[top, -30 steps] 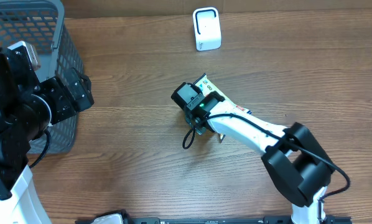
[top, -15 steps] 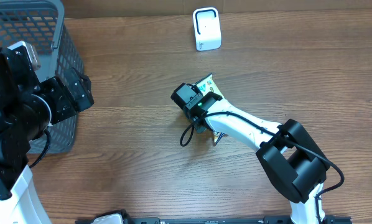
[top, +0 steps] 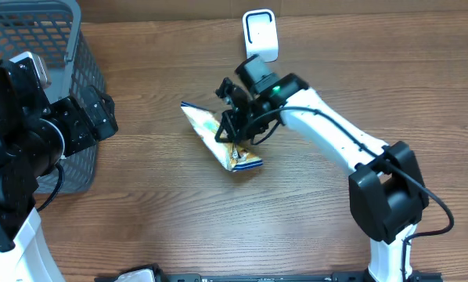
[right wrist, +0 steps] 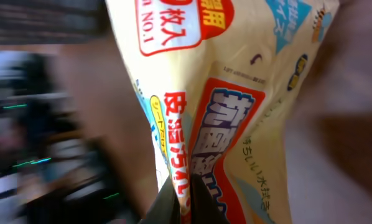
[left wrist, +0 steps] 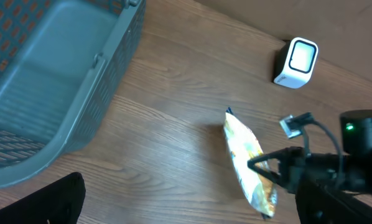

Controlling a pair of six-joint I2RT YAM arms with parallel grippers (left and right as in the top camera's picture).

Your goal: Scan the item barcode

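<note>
Right gripper [top: 234, 128] is clenched on the edge of the wipes pack [top: 217, 135], which hangs tilted mid-table, near side of the white scanner [top: 260, 36] at the far edge. Left gripper [top: 107, 114] is spread wide, holding nothing, by the basket [top: 79, 72] at left. Pickup looks done; presenting the barcode, not visible here, to the scanner remains.

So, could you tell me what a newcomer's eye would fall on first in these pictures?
First, the yellow wipes packet near the middle of the table, pinched in the right hand, with its red and blue print filling the right wrist view. Next come the small white scanner standing at the far edge just beyond it, and the grey mesh basket at the left side.
</note>
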